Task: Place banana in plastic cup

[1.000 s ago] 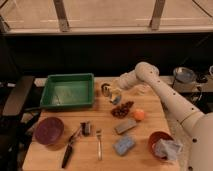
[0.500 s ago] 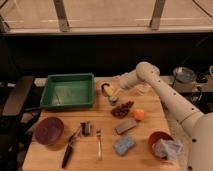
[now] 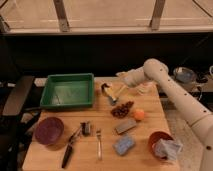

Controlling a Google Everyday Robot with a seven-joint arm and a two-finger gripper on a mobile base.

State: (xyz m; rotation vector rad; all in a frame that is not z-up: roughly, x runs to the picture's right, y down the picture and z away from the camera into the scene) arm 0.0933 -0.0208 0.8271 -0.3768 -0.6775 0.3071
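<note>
Camera view: gripper (image 3: 111,95) (finger state unclear) beside green tray (image 3: 67,102); red bowl (image 3: 156,138) holds crumpled cloth (image 3: 168,148).

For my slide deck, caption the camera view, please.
White arm reaches over the wooden table, its tool near the green tray, above grapes and an orange.

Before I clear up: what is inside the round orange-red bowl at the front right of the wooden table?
A crumpled pale wrapper or cloth fills the orange-red bowl and hides its bottom. The gripper is far off, near the green tray.
</note>
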